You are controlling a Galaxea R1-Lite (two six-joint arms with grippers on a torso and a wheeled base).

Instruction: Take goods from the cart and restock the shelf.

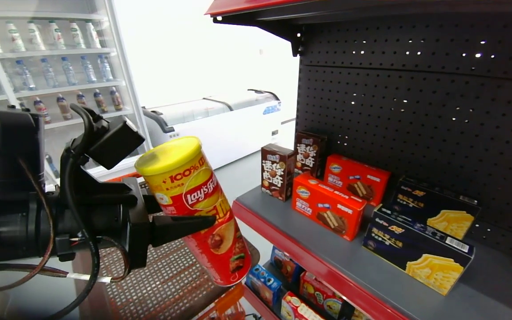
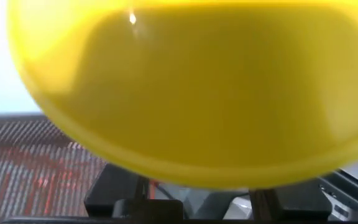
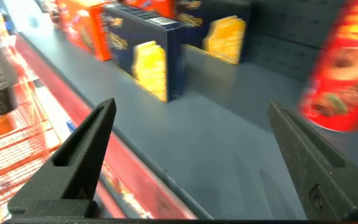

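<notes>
The big shelf (image 1: 354,266) has a gray deck, a red front edge and a black back wall full of little holes. Far behind stand a tall drinks fridge (image 1: 47,58) with rows of bottles and a long white chest freezer (image 1: 220,124). The cart (image 1: 167,284), with its metal mesh and orange rim, sits low beside the shelf.

The left end effector (image 1: 189,213) is up above the cart. Its fingers are clamped on a chips can (image 1: 198,200). The can is red with a yellow lid (image 2: 191,93). It leans, with the lid toward the fridge and the bottom toward the shelf. It is just beside the shelf's red edge but not on the deck.

The right end effector (image 3: 191,106) hangs over a bare part of the gray deck. Its two fingers are wide apart and hold nothing. A blurry red thing (image 3: 344,81) stands on the deck near it.

On the deck sit two dark blue cracker boxes (image 1: 416,253), one behind the other. Next to them are two orange wafer boxes (image 1: 327,206). Two small brown chocolate boxes (image 1: 277,171) stand upright at the end of the deck. Small colorful packs (image 1: 291,284) lie on the shelf level below.
</notes>
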